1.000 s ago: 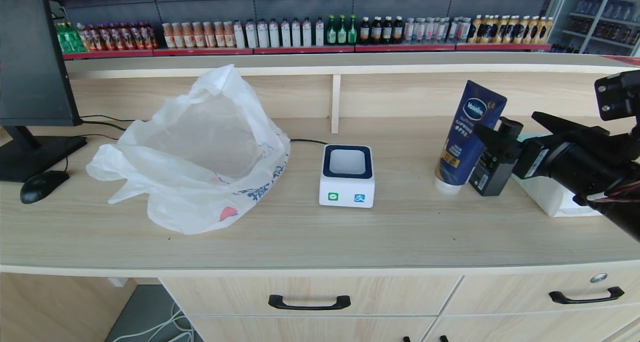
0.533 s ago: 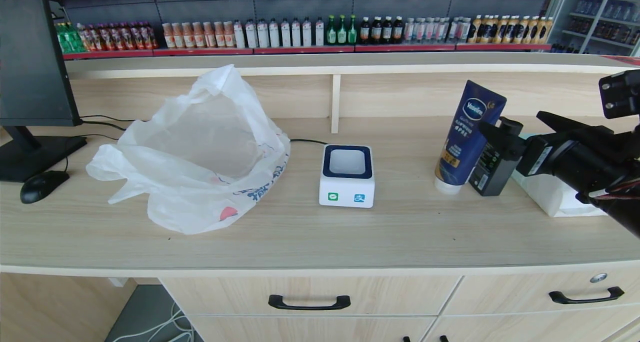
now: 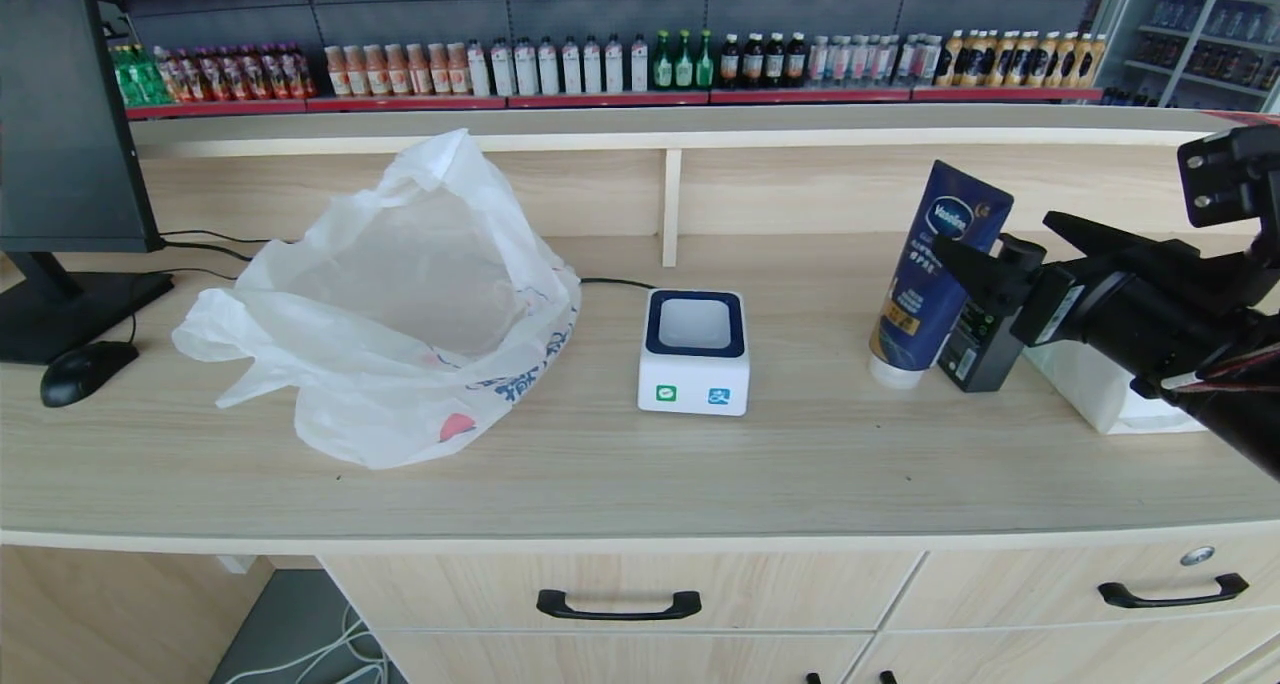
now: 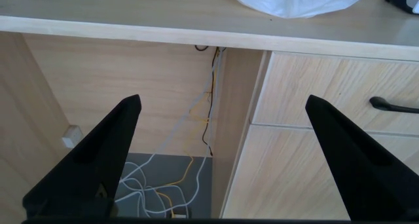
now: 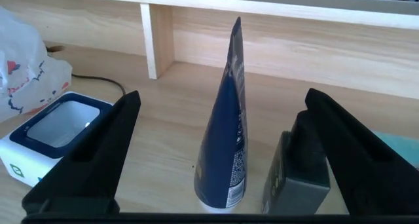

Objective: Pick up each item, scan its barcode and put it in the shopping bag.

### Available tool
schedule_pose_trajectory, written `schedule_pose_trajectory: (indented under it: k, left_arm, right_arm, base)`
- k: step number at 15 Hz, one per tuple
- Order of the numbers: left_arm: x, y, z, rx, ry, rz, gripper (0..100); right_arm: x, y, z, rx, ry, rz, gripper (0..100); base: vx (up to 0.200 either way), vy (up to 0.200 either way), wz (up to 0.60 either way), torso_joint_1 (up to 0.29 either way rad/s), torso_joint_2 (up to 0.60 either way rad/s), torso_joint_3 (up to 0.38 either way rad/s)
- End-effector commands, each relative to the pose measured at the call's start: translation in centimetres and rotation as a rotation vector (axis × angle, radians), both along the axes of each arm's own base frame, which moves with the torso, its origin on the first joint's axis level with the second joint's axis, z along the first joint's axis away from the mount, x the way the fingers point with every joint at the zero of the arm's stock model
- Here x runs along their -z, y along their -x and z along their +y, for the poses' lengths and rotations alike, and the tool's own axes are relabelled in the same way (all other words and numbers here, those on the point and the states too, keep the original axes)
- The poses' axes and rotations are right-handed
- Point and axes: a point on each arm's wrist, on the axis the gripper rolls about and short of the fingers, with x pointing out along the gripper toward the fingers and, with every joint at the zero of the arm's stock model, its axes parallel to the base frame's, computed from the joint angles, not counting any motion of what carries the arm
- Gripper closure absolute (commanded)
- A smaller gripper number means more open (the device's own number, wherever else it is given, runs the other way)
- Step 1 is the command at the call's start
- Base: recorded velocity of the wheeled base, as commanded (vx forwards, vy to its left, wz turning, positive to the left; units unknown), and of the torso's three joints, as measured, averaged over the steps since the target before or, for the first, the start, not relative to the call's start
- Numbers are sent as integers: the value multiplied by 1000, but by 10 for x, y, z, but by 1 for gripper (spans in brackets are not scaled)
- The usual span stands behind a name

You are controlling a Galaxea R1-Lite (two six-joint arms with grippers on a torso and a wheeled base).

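Apparently no item had been bagged yet. On the counter [image 3: 640, 474], the shopping bag [image 3: 400, 294] was laid just left of the scanner [image 3: 694, 352], puffed up, probably so that items could be dropped in straight after scanning. The right gripper [image 3: 990, 229] was held well right of the scanner, jaws spread wide towards the blue tube [image 3: 940, 264], seemingly for a side grasp. The left gripper [image 4: 222, 99], also spread, was parked lower than the scanner, before the drawers. The tube was stood on its cap, right of the scanner, beside a dark bottle [image 3: 978, 349].
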Motion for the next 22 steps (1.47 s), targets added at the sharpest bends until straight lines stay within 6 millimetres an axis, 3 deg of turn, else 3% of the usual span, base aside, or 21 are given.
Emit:
schedule_pose_trajectory:
  k: [1,8,22]
  left_arm:
    - [0,0,0,-1,0,-1,0]
    - [0,0,0,-1,-29,-1,0]
    - [0,0,0,1,-40,-1,0]
  right_arm:
    - [1,0,2,-12,1,2,0]
    - [-1,10,26,-138,-54,15,0]
    - [-4,22,38,-202,-61,6,0]
  base:
    - [0,0,0,0,0,0]
    - [0,0,0,0,0,0]
    - [0,0,0,0,0,0]
